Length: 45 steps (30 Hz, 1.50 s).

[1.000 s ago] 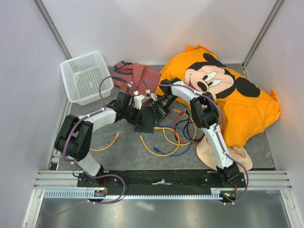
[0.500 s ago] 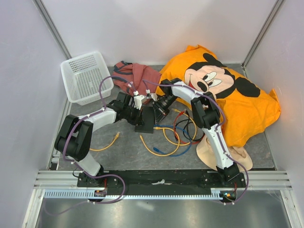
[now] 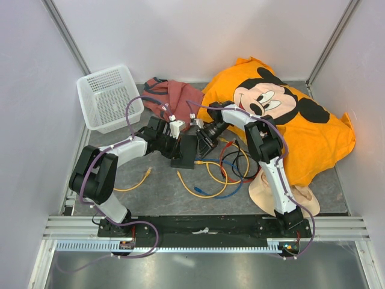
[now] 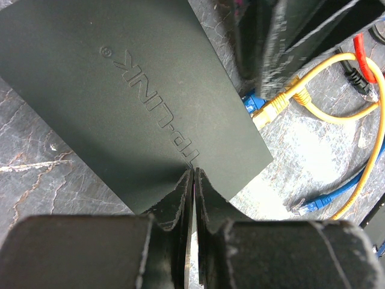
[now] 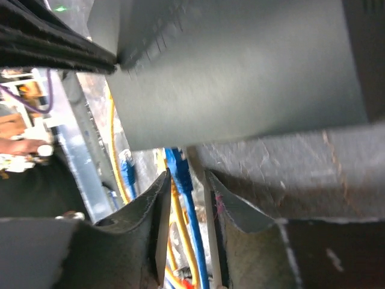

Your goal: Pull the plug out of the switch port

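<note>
The switch (image 3: 183, 153) is a flat matte-black box lying on the grey table, also seen in the left wrist view (image 4: 150, 90) and the right wrist view (image 5: 240, 66). My left gripper (image 3: 178, 146) is shut, its tips (image 4: 193, 174) resting on the switch's near edge. A blue plug (image 4: 248, 102) sits at the switch's socket edge, with a yellow plug (image 4: 269, 110) beside it. My right gripper (image 3: 200, 144) stands at that edge. Its jaws (image 5: 186, 177) are narrow around the blue plug (image 5: 178, 165) and its cable.
Loose blue, yellow, red and black cables (image 3: 219, 171) lie right of the switch, and a yellow cable (image 3: 139, 179) lies to its left. A white basket (image 3: 108, 96) stands at the back left, next to a red cloth (image 3: 174, 93). An orange Mickey pillow (image 3: 283, 120) fills the right.
My right arm has swung a little to the right, its gripper shifting slightly away from the switch. The left arm and the switch have stayed put.
</note>
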### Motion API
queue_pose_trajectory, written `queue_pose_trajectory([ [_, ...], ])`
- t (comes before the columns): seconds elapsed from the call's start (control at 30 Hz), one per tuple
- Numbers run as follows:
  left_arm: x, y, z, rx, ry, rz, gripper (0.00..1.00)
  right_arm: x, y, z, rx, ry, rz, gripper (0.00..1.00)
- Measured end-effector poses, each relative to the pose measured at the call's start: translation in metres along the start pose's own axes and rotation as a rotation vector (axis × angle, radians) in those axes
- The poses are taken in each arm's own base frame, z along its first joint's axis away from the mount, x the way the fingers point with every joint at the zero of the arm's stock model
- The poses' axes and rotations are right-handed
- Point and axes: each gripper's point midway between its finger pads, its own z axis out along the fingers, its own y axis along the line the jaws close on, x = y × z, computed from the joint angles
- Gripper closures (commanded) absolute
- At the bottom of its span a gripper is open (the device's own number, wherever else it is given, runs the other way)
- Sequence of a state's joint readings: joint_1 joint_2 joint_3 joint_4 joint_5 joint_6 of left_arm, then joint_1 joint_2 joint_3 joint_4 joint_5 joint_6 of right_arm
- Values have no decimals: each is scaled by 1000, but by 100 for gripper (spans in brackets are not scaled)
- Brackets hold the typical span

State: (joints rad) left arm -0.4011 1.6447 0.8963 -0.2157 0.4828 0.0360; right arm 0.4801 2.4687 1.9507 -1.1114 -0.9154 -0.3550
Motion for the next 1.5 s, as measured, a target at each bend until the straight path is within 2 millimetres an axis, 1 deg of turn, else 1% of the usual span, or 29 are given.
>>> queue_pose_trajectory([
  [0.23, 0, 0, 0, 0, 0, 7, 89, 11, 6, 1, -72, 18, 70, 59],
  [0.43, 0, 0, 0, 1, 0, 10, 88, 15, 10, 4, -100, 28, 106, 55],
  [0.6, 0, 0, 0, 0, 0, 11, 88, 14, 14, 8, -117, 31, 139, 55],
  [0.87, 0, 1, 0, 0, 0, 20, 89, 13, 14, 9, -110, 33, 182, 55],
  [1.1, 2, 0, -3, -3, 10, 32, 89, 7, 15, 11, -103, 22, 209, 54],
  [1.33, 4, 2, -4, -8, 18, 42, 89, 2, 14, 13, -102, 9, 224, 58],
  [1.5, 4, 2, -4, -9, 22, 45, 89, 0, 13, 13, -93, 4, 247, 58],
])
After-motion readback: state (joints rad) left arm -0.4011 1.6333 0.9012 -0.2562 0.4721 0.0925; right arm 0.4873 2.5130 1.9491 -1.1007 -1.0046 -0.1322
